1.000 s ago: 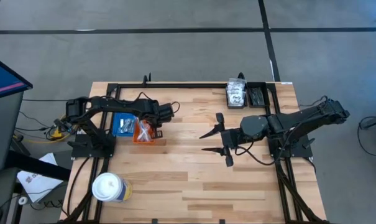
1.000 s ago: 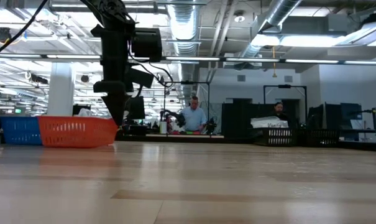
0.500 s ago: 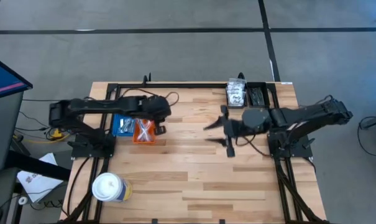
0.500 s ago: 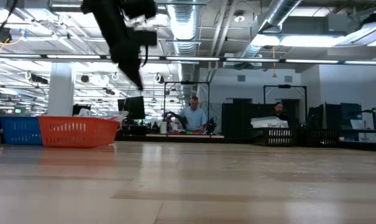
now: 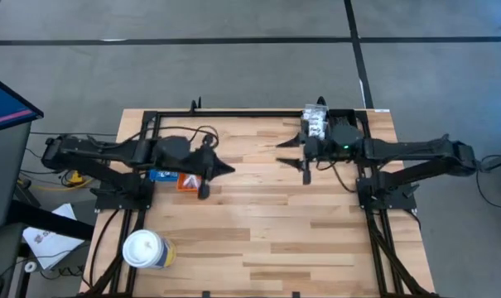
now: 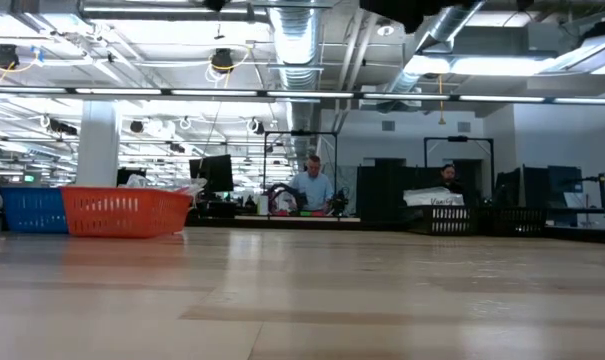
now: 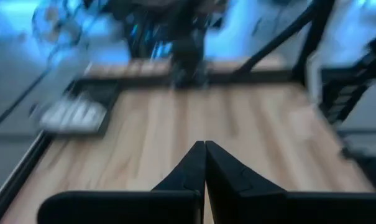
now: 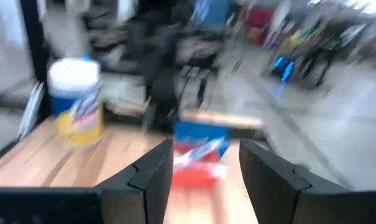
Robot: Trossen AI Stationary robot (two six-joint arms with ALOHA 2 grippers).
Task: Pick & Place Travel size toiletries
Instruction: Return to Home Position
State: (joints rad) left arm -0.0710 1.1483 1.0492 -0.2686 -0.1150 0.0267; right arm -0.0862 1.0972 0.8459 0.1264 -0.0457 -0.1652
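Smooth pale wood table [image 5: 258, 232], ribbed orange plastic tray [image 6: 122, 212].

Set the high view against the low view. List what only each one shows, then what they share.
Only the high view shows the left gripper beside the trays, the right gripper with its fingers open toward the table's middle, and the white lidded cup by the table's left edge. Only the low view shows two people in the room behind the table and the ceiling ducts; neither gripper appears there. Both views show the orange tray, the blue tray next to it, and the wooden table.
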